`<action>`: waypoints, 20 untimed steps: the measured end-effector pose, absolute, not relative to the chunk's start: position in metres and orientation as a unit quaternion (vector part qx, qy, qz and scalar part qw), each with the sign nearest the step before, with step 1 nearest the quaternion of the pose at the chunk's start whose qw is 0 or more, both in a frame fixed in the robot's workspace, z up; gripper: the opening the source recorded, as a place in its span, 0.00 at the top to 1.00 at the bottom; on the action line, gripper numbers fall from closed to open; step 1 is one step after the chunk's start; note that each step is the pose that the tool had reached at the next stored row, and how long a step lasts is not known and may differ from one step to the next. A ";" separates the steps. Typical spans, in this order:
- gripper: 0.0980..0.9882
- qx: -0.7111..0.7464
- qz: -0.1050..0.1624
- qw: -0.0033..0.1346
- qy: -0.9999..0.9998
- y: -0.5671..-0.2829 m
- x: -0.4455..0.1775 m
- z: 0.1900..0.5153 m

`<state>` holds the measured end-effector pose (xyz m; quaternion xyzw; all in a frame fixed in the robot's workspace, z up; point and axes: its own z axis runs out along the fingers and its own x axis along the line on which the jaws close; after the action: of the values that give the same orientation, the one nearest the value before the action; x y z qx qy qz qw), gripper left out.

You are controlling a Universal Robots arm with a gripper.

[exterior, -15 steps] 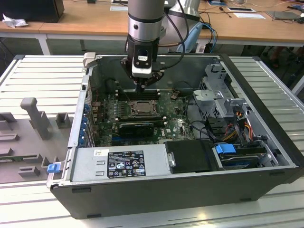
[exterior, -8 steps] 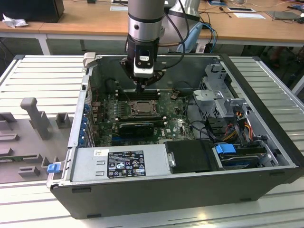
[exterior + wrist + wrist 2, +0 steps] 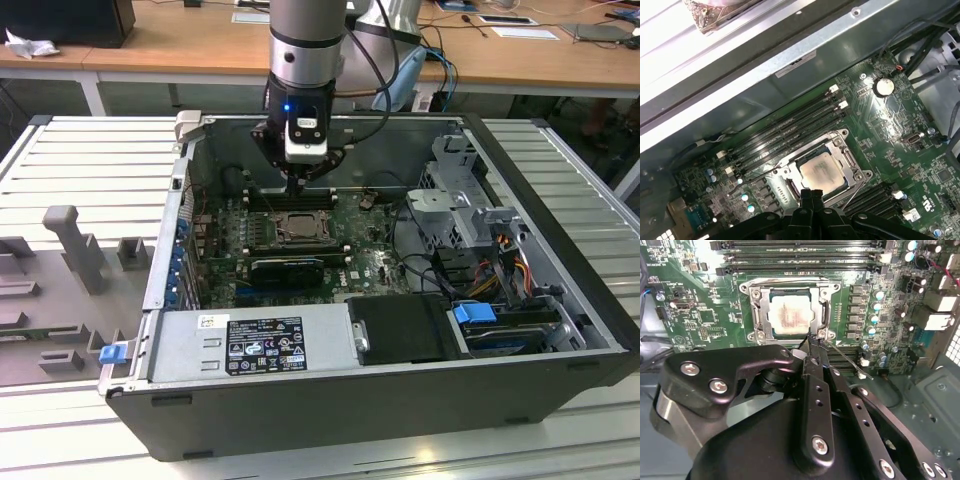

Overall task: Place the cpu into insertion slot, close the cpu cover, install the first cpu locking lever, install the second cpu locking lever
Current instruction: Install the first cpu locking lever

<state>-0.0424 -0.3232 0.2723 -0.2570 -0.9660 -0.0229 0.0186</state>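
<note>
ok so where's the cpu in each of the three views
Exterior view: cpu mid-motherboard, under the gripper.
Second wrist view: cpu framed by the cpu cover, just beyond the gripper.
First wrist view: cpu by the gripper.
Shared landmark: the long black memory slots alongside.

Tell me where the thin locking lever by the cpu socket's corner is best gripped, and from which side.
Probably near its free end: the locking lever is a slim wire slanting away from the cpu cover corner, with room around it there. Come from above, pinching across the wire. The gripper sits at the corner end.
</note>
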 end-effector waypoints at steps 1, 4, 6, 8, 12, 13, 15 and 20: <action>0.99 -0.254 -0.023 0.019 -0.967 -0.323 -0.042 0.272; 0.99 -0.239 -0.023 0.019 -0.971 -0.323 -0.042 0.272; 0.99 -0.229 -0.022 0.019 -0.973 -0.323 -0.042 0.272; 0.99 -0.216 -0.022 0.020 -0.976 -0.323 -0.042 0.272; 0.99 -0.174 -0.021 0.020 -0.984 -0.323 -0.042 0.272; 0.99 -0.170 -0.021 0.019 -0.985 -0.323 -0.042 0.272; 0.99 -0.157 -0.021 0.019 -0.987 -0.323 -0.042 0.272; 0.99 -0.108 -0.025 -0.006 -0.994 -0.323 -0.042 0.271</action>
<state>-0.0424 -0.3231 0.2714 -0.1076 -0.9939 -0.0245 -0.0057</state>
